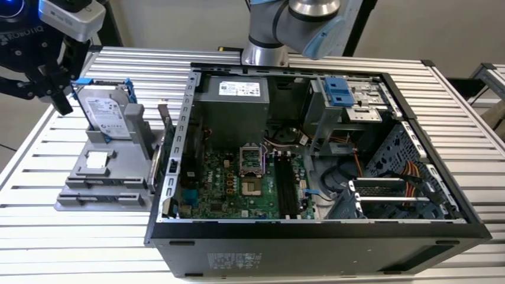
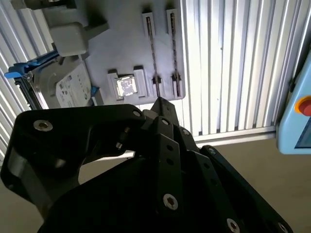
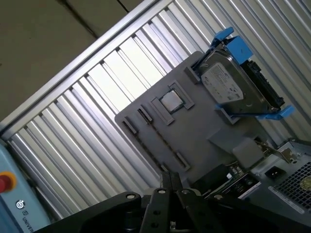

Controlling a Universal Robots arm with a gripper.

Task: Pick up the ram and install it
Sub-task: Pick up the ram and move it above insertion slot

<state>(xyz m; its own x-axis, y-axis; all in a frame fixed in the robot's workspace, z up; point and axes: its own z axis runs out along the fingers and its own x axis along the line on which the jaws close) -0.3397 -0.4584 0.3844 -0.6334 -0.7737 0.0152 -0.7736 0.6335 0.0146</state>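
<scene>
Your black pincer (image 2: 160,101) hangs closed and empty above the flat grey plastic holder (image 2: 121,48).
I judge the ram (image 2: 151,48) is the thin dark stick standing on edge in the holder's slot, so its top edge is free for pinching.

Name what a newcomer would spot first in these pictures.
The open computer case sits in the middle of the exterior view, its green motherboard laid bare. On the exterior view's left, a silver hard drive with blue handles stands upright in a grey fixture. The black pincer hangs shut close beside it.
</scene>
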